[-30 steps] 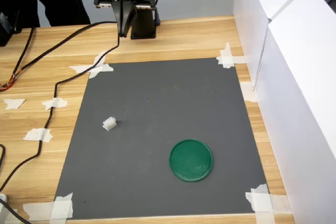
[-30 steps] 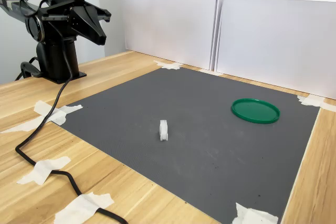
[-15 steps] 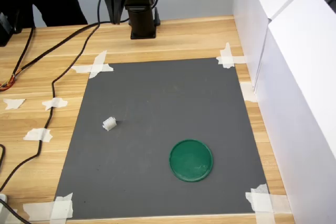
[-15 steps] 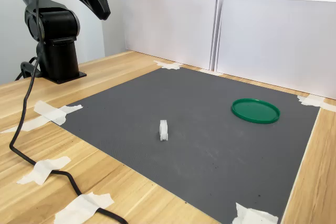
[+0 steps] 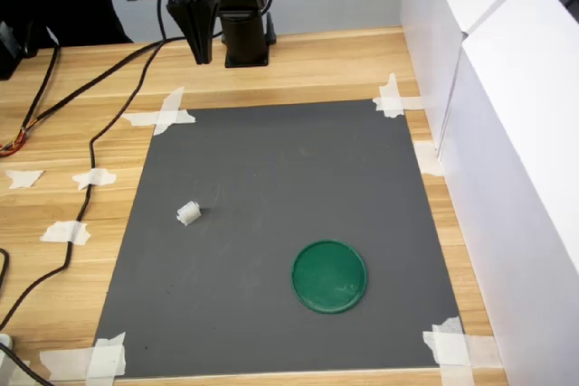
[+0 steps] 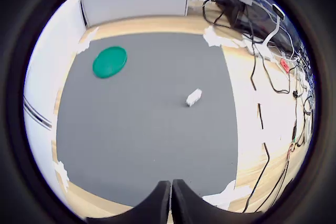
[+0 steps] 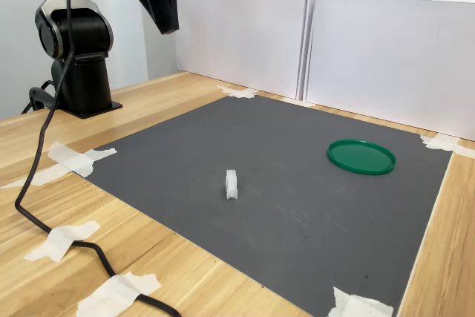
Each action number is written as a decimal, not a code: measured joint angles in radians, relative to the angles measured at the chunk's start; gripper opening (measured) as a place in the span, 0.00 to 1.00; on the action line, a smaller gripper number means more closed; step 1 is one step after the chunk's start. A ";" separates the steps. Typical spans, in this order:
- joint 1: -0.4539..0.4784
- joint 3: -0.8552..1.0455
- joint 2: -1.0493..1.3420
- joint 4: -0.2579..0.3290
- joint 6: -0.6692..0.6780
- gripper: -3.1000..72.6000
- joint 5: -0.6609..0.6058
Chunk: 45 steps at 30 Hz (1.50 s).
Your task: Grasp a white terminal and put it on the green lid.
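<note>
Lying alone low and left of centre in the first exterior view, the white terminal (image 5: 188, 213) waits on the grey mat (image 5: 280, 178); the green lid (image 5: 329, 276) sits lower right, well apart. Nothing blocks the path. Far back, upper left, the hand (image 5: 201, 53) hangs closed and empty.

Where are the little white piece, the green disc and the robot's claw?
white terminal (image 5: 188, 213), first exterior view, middle of its body.
green lid (image 5: 329, 276), first exterior view, centre of its flat face.
gripper (image 7: 168, 27), second exterior view, its closed fingertips.
</note>
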State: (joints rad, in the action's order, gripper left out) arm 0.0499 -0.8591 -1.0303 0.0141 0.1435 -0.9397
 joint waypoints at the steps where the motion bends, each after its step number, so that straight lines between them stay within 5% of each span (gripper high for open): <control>1: 0.000 -0.006 -0.020 0.003 0.009 0.08 -0.004; 21: 0.089 -0.244 -0.414 0.076 0.120 0.78 -0.003; 30: 0.089 -0.401 -0.615 0.000 0.163 0.81 -0.025; 45: 0.089 -0.437 -0.821 -0.014 0.195 0.81 -0.016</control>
State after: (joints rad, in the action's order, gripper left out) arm 0.1391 -1.2965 -1.8514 0.0000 0.3389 -0.9555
